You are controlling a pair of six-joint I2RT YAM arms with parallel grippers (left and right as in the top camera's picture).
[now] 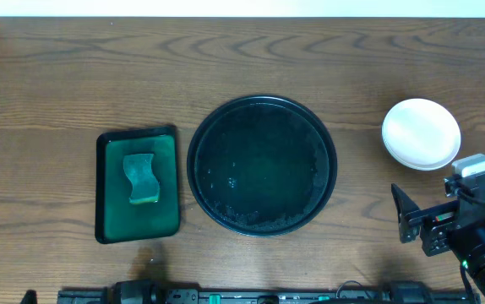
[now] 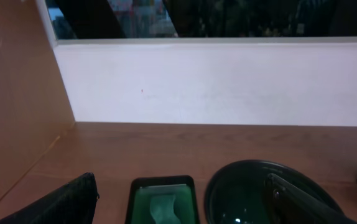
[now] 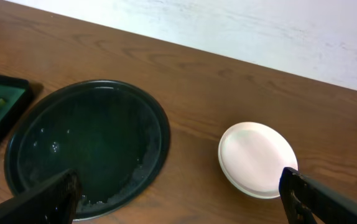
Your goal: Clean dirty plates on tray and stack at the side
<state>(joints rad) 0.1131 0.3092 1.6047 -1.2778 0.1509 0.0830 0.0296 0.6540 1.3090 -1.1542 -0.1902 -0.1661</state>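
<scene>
One white plate stack [image 1: 421, 133] right of tray [image 1: 226, 135], apart.

At the overhead's lower right, my right gripper [image 1: 400, 216] is showing black angular fingers [image 1: 403, 201]; a white block [image 1: 476, 165] is capping the wrist.

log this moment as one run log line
plates: on table, right of tray | tray: holds none | sponge: in green tray | left gripper: open | right gripper: open
</scene>
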